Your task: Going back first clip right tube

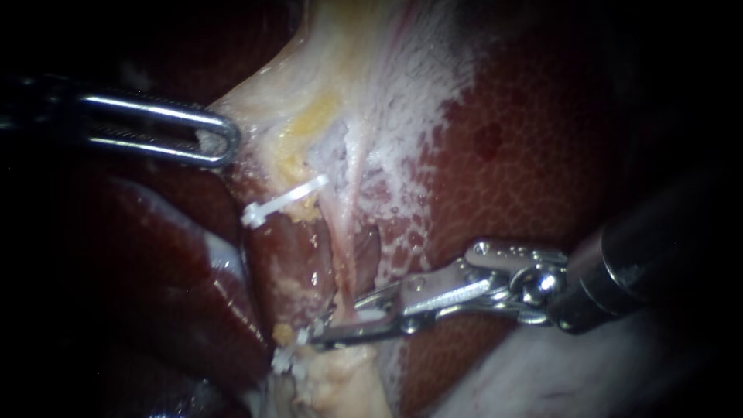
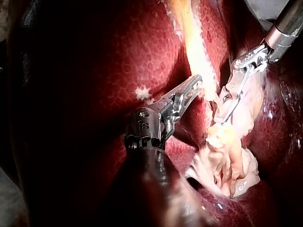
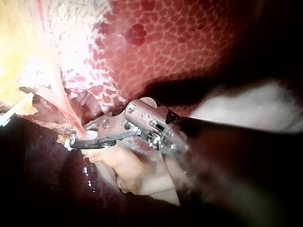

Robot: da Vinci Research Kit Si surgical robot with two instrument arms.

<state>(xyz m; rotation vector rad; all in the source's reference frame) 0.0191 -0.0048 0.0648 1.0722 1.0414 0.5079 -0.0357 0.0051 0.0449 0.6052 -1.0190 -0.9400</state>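
Our right instrument [image 1: 329, 323] lies low across the liver [image 1: 526, 178], its jaws slightly parted astride the right tube [image 1: 344, 263]. Between them sits a white clip [image 1: 371, 313], mostly hidden by metal. Up and left, well apart, a second white clip [image 1: 282, 201] shows whole. Our left instrument [image 1: 220, 141], its shaft lost in darkness, pinches pale tissue [image 1: 263, 93], jaws closed on it.

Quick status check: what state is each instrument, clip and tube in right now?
Left instrument: shut on pale tissue, which is taut.
Right instrument: astride the pink tube; open or shut unclear.
Pink tube: stretched, whole where visible.
White clip: closed across tissue beside the tube.
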